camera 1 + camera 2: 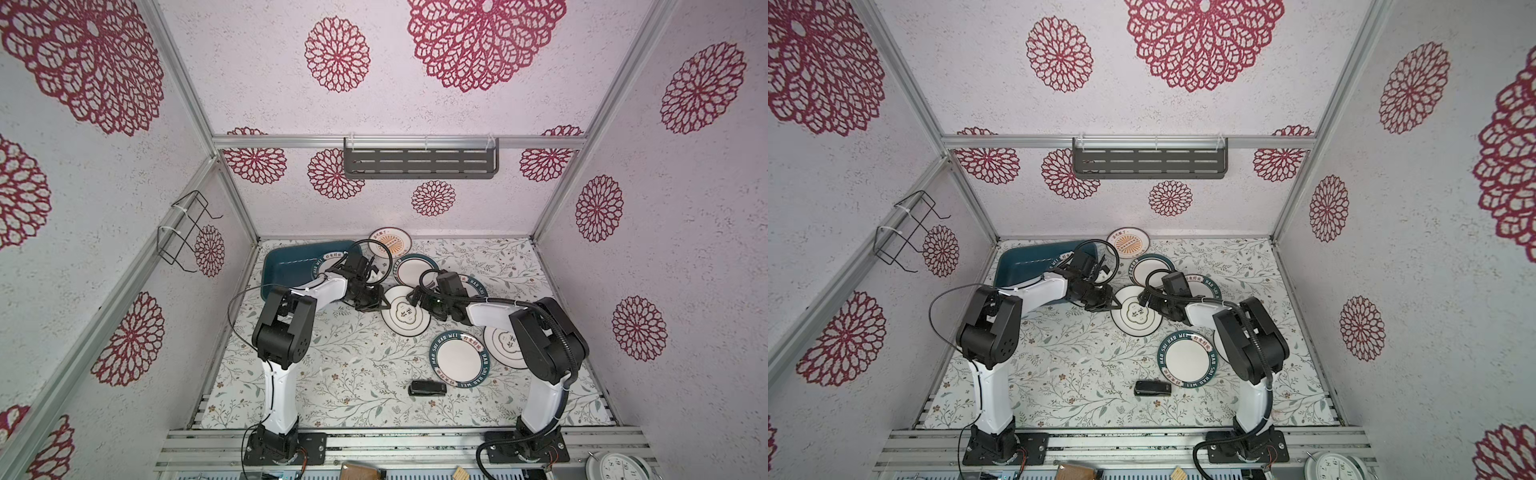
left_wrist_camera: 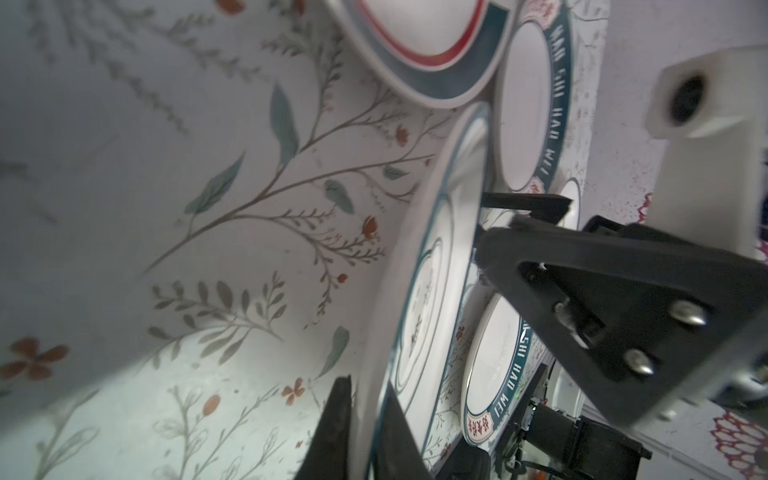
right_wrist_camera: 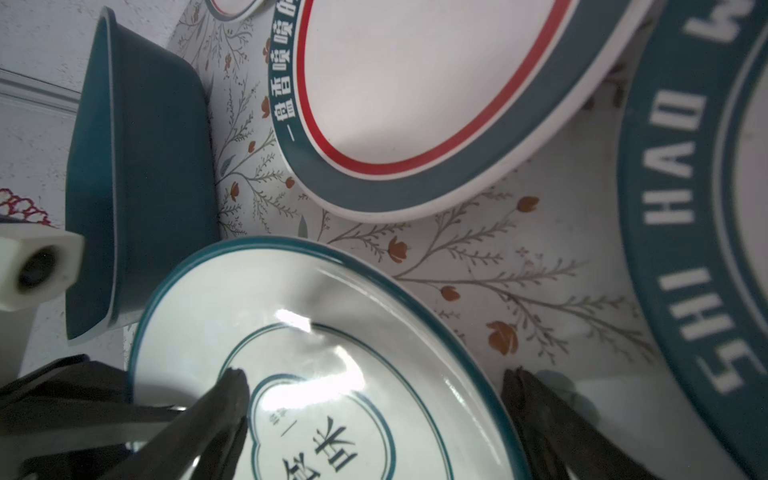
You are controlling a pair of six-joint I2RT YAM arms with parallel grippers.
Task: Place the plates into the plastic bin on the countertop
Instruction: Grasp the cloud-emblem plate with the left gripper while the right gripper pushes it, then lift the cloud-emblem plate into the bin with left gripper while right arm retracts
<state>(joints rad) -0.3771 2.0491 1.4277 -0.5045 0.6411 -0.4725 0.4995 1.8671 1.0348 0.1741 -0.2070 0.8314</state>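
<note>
In both top views my left gripper (image 1: 384,306) is shut on the left rim of a thin-ringed white plate (image 1: 405,318) in the middle of the countertop (image 1: 332,374). The left wrist view shows that plate (image 2: 432,270) pinched edge-on and tilted, my left gripper (image 2: 365,428) clamped over its rim. My right gripper (image 3: 374,403) stands open over the same plate (image 3: 316,316), one finger above its centre and one beyond its rim. The teal plastic bin (image 1: 286,262) sits at the back left with a lettered-rim plate (image 1: 328,262) in it. Several more plates lie around, among them an orange sunburst one (image 1: 390,245) and a lettered one (image 1: 459,359).
A small black object (image 1: 427,387) lies near the front of the countertop. A grey slotted shelf (image 1: 420,158) hangs on the back wall and a wire rack (image 1: 187,232) on the left wall. A white clock face (image 1: 619,467) sits beyond the front rail.
</note>
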